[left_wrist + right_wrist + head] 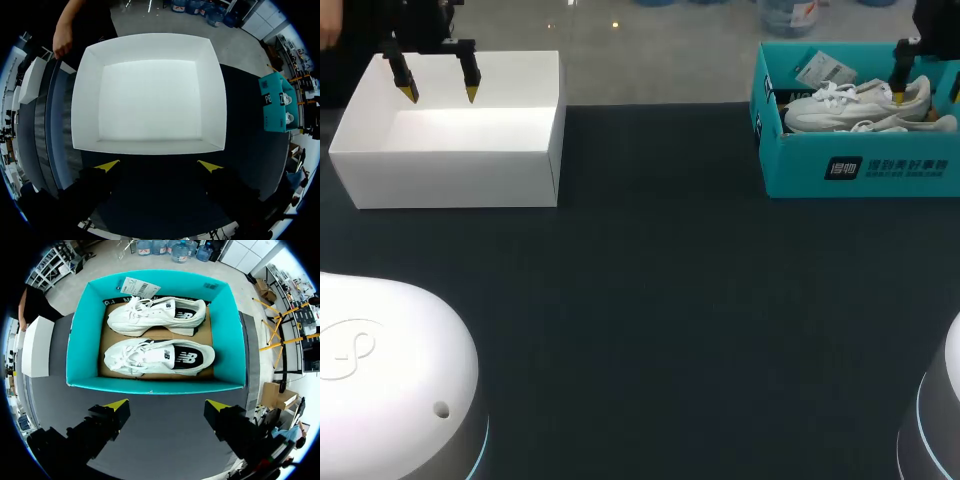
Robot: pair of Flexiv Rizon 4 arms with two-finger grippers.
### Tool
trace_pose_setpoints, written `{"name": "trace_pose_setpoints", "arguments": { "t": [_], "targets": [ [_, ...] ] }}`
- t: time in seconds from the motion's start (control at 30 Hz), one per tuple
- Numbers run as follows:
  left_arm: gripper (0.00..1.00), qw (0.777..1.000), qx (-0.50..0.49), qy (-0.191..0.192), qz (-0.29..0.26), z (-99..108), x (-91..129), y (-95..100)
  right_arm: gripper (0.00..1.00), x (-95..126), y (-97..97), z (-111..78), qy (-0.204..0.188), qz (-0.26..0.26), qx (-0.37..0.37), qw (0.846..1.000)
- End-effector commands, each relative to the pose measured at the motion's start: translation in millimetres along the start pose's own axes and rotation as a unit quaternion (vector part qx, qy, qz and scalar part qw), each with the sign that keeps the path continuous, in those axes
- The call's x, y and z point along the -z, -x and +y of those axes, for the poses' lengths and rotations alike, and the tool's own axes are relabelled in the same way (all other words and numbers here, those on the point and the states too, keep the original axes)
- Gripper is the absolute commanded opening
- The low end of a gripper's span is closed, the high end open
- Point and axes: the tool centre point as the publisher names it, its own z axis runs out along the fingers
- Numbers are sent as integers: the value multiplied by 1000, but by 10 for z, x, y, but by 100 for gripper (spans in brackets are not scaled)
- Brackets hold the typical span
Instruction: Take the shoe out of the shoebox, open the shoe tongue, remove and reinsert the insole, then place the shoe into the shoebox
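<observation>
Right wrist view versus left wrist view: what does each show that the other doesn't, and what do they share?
Only the right wrist view looks down into the teal shoebox from close up, showing two white shoes side by side and a paper tag at its far wall, with the right gripper open. Only the left wrist view looks into the white box, showing its plain white floor, with the left gripper open. Both show the dark table and both boxes, the other box small and off to the side.
</observation>
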Motion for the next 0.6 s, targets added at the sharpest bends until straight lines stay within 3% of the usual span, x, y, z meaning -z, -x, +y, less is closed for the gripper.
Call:
{"name": "trace_pose_setpoints", "arguments": {
  "t": [0.03,0.3,0.6],
  "targets": [
    [100,1000,0,0,0,0,0,1,100,-178,236,27,-5,5,1,1000],
    [100,1000,0,0,0,0,0,1,100,-442,554,164,-13,-14,3,1000],
    [100,1000,0,0,0,0,0,1,100,-716,724,356,-29,-25,-4,999]
  ]
}}
